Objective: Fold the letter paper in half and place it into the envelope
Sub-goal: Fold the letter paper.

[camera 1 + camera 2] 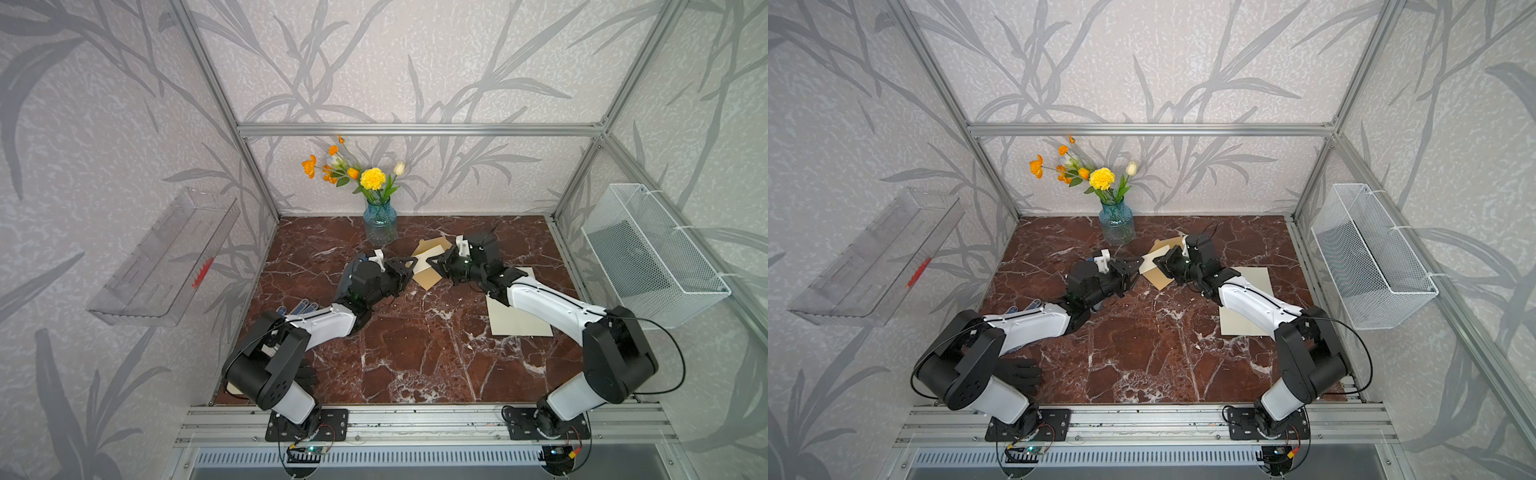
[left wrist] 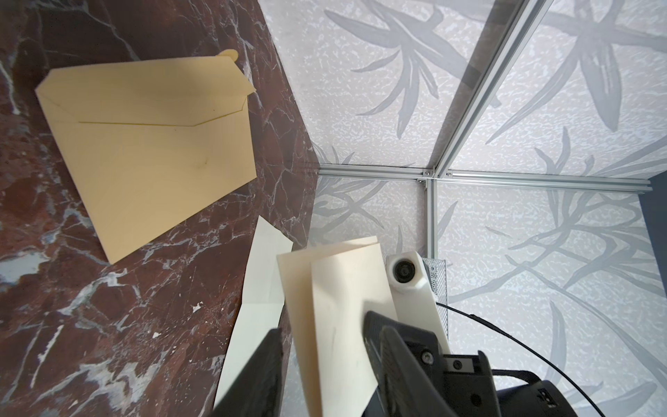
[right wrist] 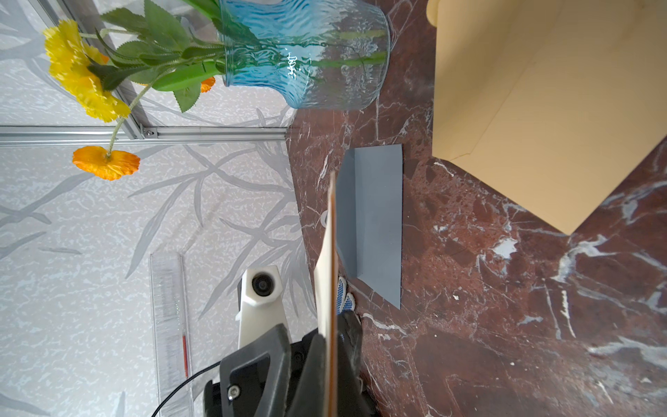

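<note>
Over by the vase (image 1: 380,226), the folded letter paper (image 1: 430,254) hangs in the air near the envelope (image 1: 428,279): right gripper (image 1: 434,262) pinching one end, left gripper (image 1: 411,264) with jaws apart around the other. Fold looks done, insertion not yet.

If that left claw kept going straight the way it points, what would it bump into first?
Most likely the folded letter paper, which stands between the fingers of the left gripper. Just behind it is the right gripper, which holds it. Depth is hard to judge.
</note>
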Available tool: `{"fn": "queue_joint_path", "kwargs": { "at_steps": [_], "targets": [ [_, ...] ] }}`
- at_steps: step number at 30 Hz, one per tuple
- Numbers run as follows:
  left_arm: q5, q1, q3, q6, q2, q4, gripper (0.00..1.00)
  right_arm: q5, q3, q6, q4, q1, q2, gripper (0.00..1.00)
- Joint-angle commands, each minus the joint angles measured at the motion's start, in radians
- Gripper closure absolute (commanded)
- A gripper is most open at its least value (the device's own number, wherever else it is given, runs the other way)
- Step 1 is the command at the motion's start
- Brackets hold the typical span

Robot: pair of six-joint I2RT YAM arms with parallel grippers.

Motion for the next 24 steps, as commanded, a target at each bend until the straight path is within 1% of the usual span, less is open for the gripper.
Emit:
{"fn": "queue_joint_path", "kwargs": {
  "at_steps": [1,6,8,12,14,15,16,19,21,23,24],
  "targets": [
    [-0.001,-0.007,0.011,-0.012,0.015,0.066,0.64,0.017,-0.01,0.003,0.028,0.008,-0.039,1.0],
    [0.012,-0.01,0.01,-0.024,0.034,0.096,0.67,0.03,-0.015,0.008,0.031,0.024,-0.044,1.0],
    [0.02,-0.01,0.01,-0.027,0.041,0.105,0.73,0.034,-0.019,0.012,0.037,0.031,-0.044,1.0],
    [0.046,-0.009,0.018,-0.019,0.047,0.112,0.9,0.029,-0.017,-0.001,0.027,0.035,-0.052,1.0],
    [0.077,-0.004,0.027,0.003,0.046,0.096,0.99,0.017,-0.006,-0.039,-0.01,0.033,-0.064,1.0],
    [0.094,-0.002,0.032,0.015,0.042,0.084,1.0,0.006,0.005,-0.062,-0.046,0.028,-0.072,0.93],
    [0.108,0.001,0.033,0.026,0.036,0.075,1.0,-0.007,0.013,-0.089,-0.082,0.023,-0.081,0.8],
    [0.14,0.022,0.024,0.065,0.001,0.04,1.0,-0.039,-0.001,-0.131,-0.149,-0.011,-0.12,0.53],
    [0.174,0.04,0.026,0.105,-0.027,-0.003,1.0,-0.065,-0.039,-0.138,-0.151,-0.049,-0.156,0.43],
    [0.22,0.065,0.031,0.151,-0.052,-0.048,1.0,-0.087,-0.084,-0.134,-0.123,-0.086,-0.186,0.38],
    [0.249,0.081,0.034,0.176,-0.064,-0.069,1.0,-0.117,-0.099,-0.137,-0.113,-0.109,-0.193,0.35]
  ]
}}
